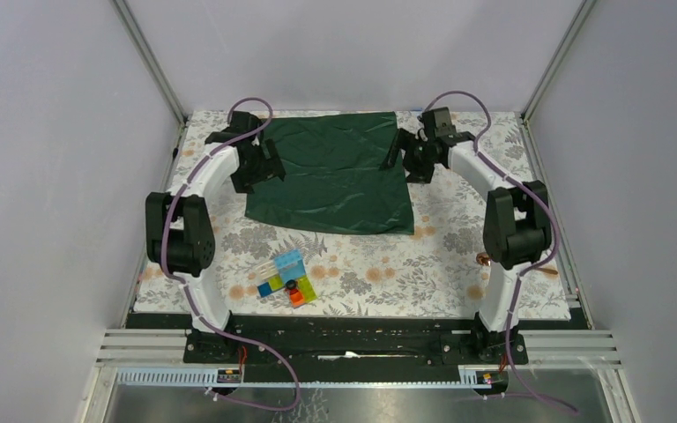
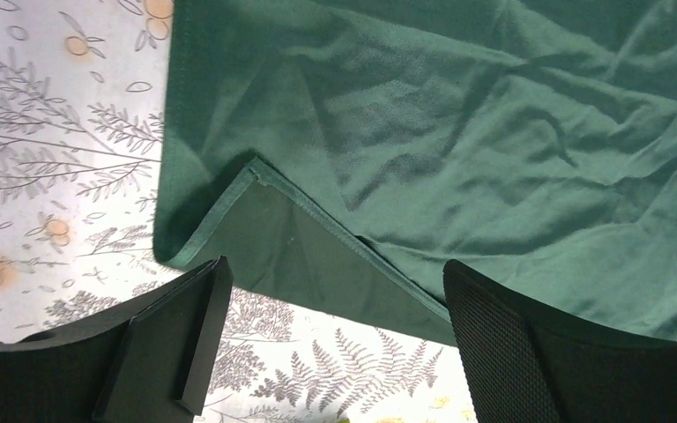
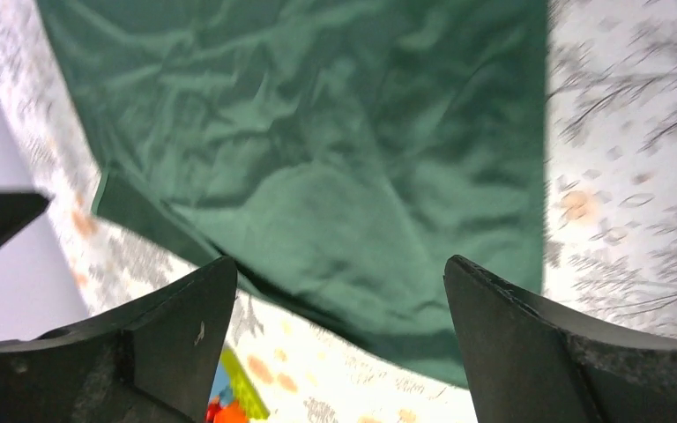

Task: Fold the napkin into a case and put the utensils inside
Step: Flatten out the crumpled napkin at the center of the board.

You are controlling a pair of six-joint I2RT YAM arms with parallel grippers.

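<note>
Where the left pincer [image 1: 258,165] [image 2: 335,295] hangs: at the napkin's left edge, toward the far left corner of the desk.
Left pincer state: wide, with nothing between the fingers [image 2: 189,335].
Under the left pincer: a hemmed layer of the cloth, lying in a peak over a lighter layer below it.
Right pincer [image 1: 412,155] [image 3: 339,286]: at the middle of the napkin's right edge.
Right pincer state: wide, holding nothing. Its wrist view is blurred.
Napkin [image 1: 335,176] [image 2: 458,150] [image 3: 335,159]: dark green and wrinkled. It lies flat between the two pincers at the middle of the far edge, its far side running along that edge. Neither pincer touches it.
Spoon [image 1: 483,258]: a copper bowl shows beside the right arm's elbow, near the right edge, well apart from the napkin. The arm hides most of it.
Blocks [image 1: 286,282] [image 3: 234,401]: a colourful cluster near the near edge, left of the middle, apart from the napkin.
Desk [image 1: 388,273]: covered with a floral cloth.
</note>
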